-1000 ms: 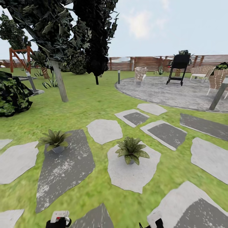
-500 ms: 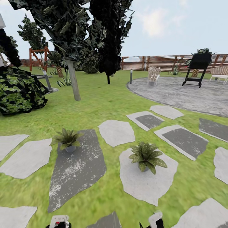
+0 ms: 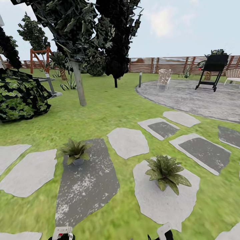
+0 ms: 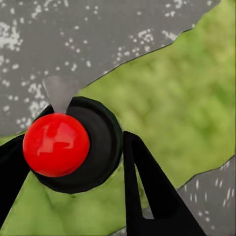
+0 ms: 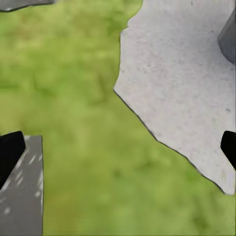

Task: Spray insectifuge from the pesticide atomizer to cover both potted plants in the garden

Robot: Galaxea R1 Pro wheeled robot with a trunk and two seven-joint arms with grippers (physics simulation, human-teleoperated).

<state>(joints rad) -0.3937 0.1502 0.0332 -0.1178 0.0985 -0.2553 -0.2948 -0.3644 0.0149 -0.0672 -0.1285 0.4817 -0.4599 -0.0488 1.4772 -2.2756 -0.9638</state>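
Moved: both potted plants are seen nearer and lower than a second ago, because the camera has been carried forward.
Left gripper (image 4: 81,162): pinched around the pesticide atomizer (image 4: 73,145), seen end-on.
Right gripper (image 5: 118,147): spread wide, nothing held.
Done: atomizer picked up.
Left: both plants to be sprayed.
Count: two plants, left plant (image 3: 74,151) on the dark stone (image 3: 87,186), right plant (image 3: 166,172) just right of it.

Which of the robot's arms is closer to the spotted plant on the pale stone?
The right. Its end effector sits just below that potted plant; the left end effector is farther off, across the dark stone.
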